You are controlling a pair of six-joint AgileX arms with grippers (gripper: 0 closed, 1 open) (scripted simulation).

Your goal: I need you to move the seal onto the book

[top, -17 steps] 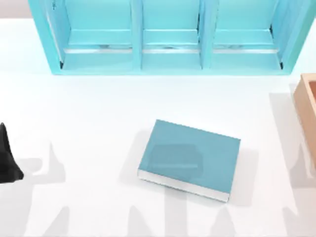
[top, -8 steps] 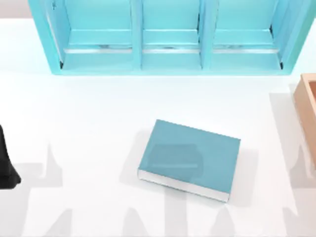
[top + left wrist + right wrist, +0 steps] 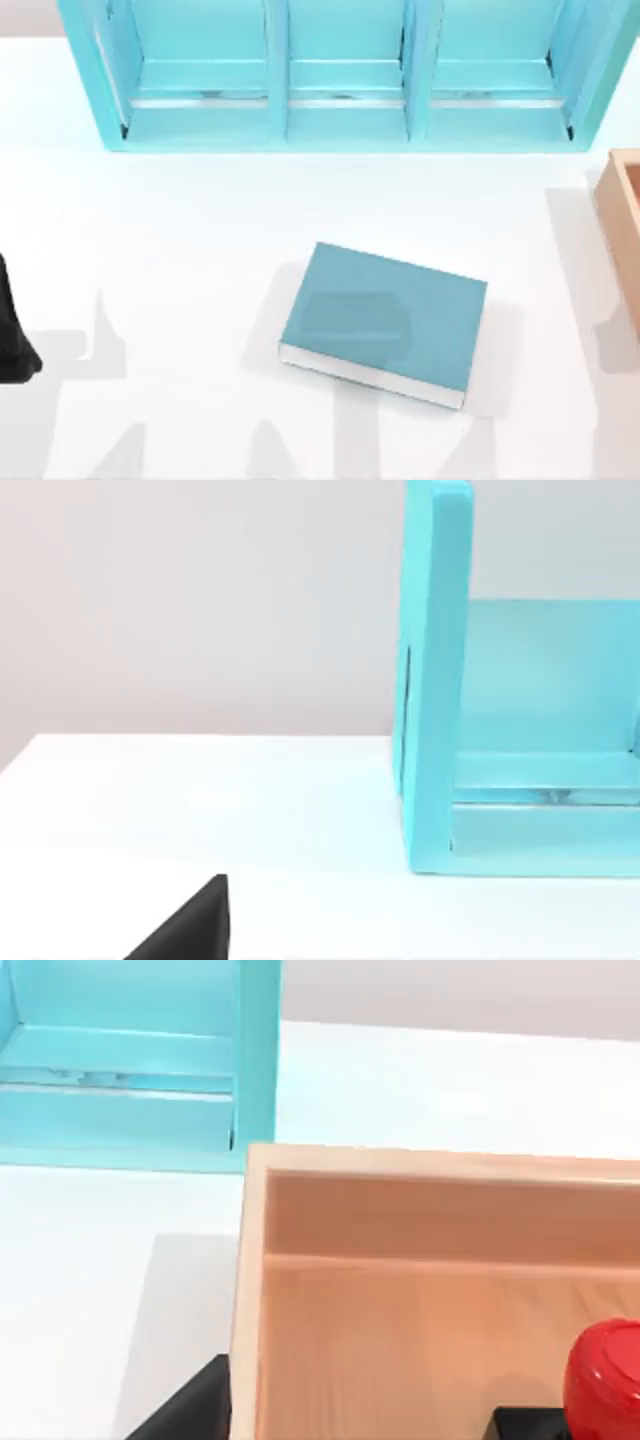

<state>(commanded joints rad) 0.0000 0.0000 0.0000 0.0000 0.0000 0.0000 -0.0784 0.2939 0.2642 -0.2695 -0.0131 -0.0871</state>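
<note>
Seal point(image 3: 603, 1372) upright inside wooden box point(image 3: 622, 215) at table's 3 o'clock edge; book point(image 3: 385, 320) flat near centre; jaw state of both grippers: cannot tell.

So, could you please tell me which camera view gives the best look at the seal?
The right wrist view: the seal sits inside the wooden box, its red knob and part of its black base visible at the picture's edge. The top view catches just the box's edge at the table's right; the left wrist view faces the shelf.
</note>
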